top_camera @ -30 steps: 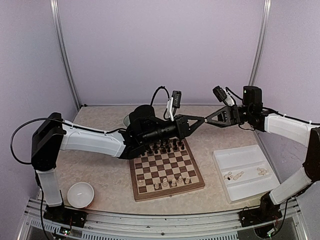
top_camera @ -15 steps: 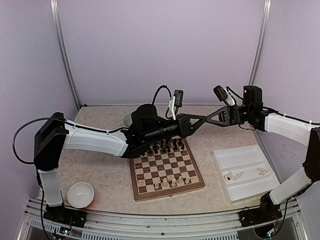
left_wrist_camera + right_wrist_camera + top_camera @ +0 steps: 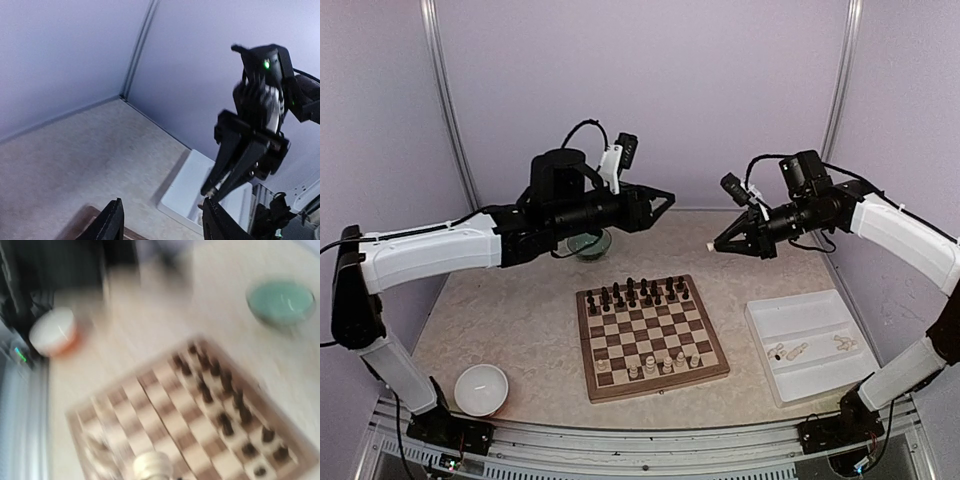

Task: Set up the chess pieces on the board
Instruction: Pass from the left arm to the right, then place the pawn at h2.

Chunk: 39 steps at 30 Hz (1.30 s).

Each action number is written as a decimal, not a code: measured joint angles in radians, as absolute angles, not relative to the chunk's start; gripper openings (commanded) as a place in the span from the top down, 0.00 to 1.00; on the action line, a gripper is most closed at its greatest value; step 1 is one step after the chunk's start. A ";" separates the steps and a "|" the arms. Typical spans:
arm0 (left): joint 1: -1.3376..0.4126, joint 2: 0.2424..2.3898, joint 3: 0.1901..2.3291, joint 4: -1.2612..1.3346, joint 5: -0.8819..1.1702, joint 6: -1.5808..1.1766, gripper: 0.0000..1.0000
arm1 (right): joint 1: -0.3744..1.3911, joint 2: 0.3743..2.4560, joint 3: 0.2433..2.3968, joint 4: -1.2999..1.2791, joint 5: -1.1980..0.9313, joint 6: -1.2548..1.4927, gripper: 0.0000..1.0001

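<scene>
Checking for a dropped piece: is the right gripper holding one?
Shut on a cream piece, seen at the tip of the right gripper from above and low in its wrist view.

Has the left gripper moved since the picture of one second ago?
Yes. In the top view the left gripper went left and up: it was past the far right corner of the board, now it is beyond the far edge.

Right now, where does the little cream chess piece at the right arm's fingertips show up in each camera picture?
Top external: cream chess piece pinched in the right gripper, in the air right of centre.
Left wrist: a pale speck at that gripper's tip, lower right.
Right wrist: blurred, bottom centre.
Shared landmark: the chessboard, plain in the top and right wrist views.
</scene>
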<state>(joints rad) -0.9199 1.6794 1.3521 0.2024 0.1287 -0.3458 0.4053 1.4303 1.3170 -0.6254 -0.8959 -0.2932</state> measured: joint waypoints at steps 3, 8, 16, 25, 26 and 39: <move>-0.878 1.575 1.362 0.116 0.043 -0.246 0.44 | 0.487 1.428 1.300 -0.699 -0.713 -0.404 1.00; -0.819 1.449 1.274 0.097 -0.072 -0.112 0.41 | 0.614 1.417 1.217 -0.772 -0.447 -0.546 1.00; -0.622 1.351 1.105 0.074 -0.133 -0.086 0.35 | 0.761 1.455 1.125 -0.839 -0.191 -0.672 1.00; -0.625 1.334 1.105 0.088 -0.118 -0.091 0.35 | 0.812 1.586 1.131 -0.838 -0.088 -0.691 1.00; -0.625 1.334 1.105 0.088 -0.117 -0.092 0.35 | 0.819 1.603 1.134 -0.838 -0.083 -0.691 1.00; -0.625 1.334 1.105 0.085 -0.109 -0.100 0.35 | 0.872 1.726 1.206 -0.832 -0.058 -0.690 0.98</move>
